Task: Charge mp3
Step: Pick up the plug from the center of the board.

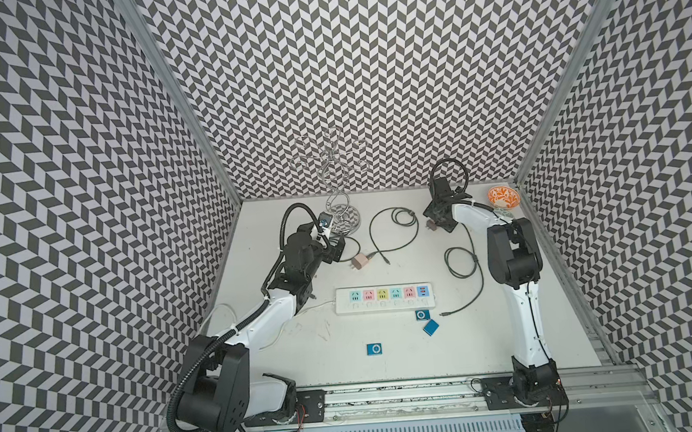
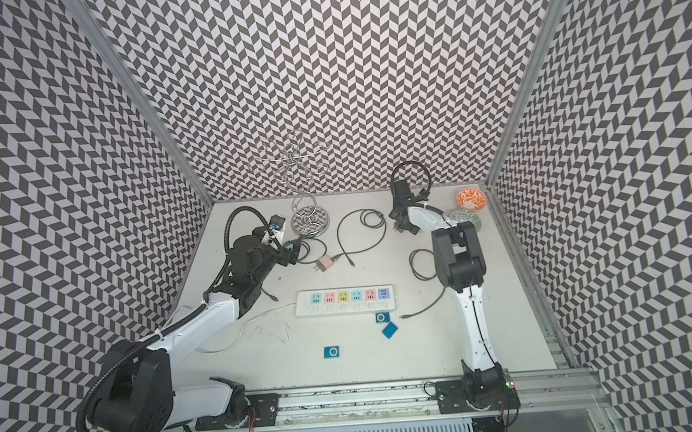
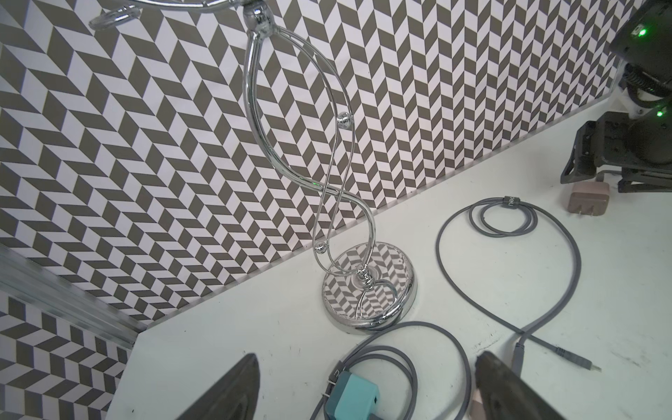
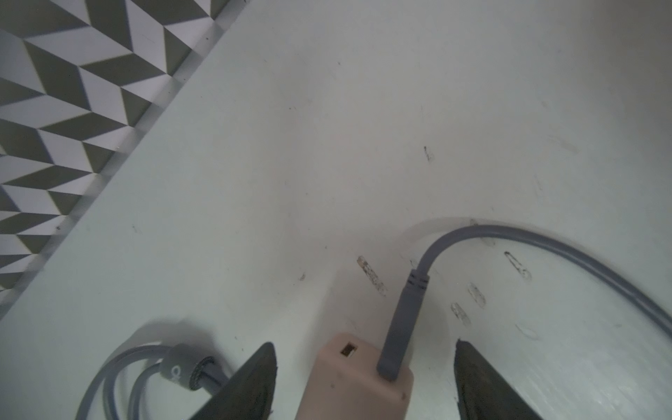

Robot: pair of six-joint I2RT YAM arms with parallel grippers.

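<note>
Straddling a pink adapter (image 4: 358, 378) near the back wall, the right gripper (image 4: 363, 343) had its jaws apart. The right wrist view showed a gap on each side of the adapter, so nothing was clamped. A grey cable (image 4: 400, 327) was plugged into 1 face of that adapter and curved away over the white table (image 4: 327, 145).

The left gripper (image 3: 367, 358) stood wide, its 2 fingers (image 3: 240, 385) flanking a teal adapter (image 3: 354, 396) without touching it. Cable loops lay around that adapter, just in front of the chrome stand (image 3: 367, 291). A second pink adapter (image 1: 358, 262) lay between the left gripper and the power strip (image 1: 385, 298), with its own cable looping toward the back wall.

The 3 blue mp3 players (image 1: 374, 349) lay flat on the table on the near side of the power strip, as both top views showed. 2 sat close together by the strip's end on the right arm's side, and 1 lay alone further forward. All 3 were well apart from both grippers. A loose cable end (image 1: 445, 313) lay near the pair but apart from them. An orange bowl (image 1: 502, 196) sat in the back corner beside the right arm.
</note>
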